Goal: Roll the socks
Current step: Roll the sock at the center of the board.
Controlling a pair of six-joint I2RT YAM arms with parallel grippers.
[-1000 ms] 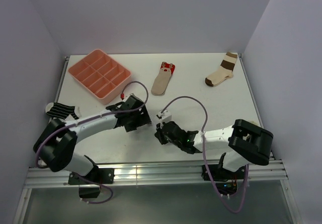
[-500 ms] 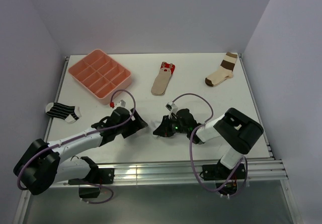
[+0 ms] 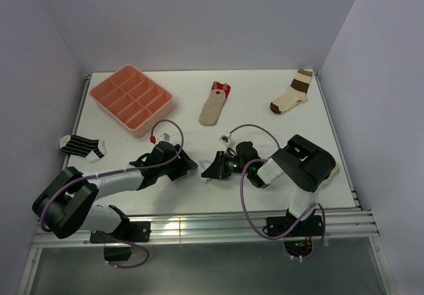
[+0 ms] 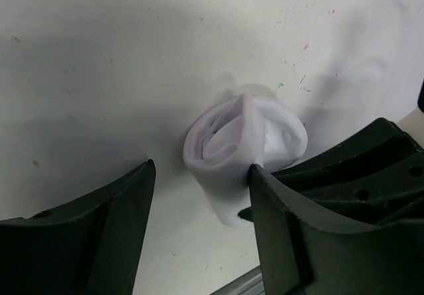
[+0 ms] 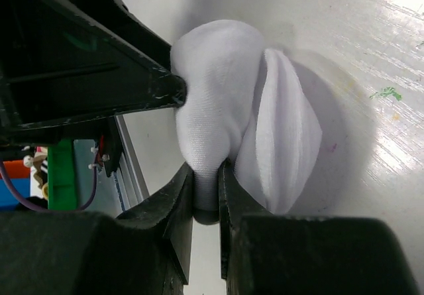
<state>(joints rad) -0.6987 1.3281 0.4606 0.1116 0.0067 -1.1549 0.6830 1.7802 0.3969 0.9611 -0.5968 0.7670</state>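
I'm pinching the outer fold of the soft, probably springy white sock [image 5: 218, 89] at frame centre with the right jaws, left jaws straddling it open.

- No lettering, label, brand, number or sign is showing legibly in any view.
- The tray [image 3: 131, 100], the table [image 3: 252, 89] and the rolled white sock [image 4: 232, 146] are bearing no readable markings.

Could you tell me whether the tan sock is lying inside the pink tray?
No, the tan sock lies on the table outside the tray.
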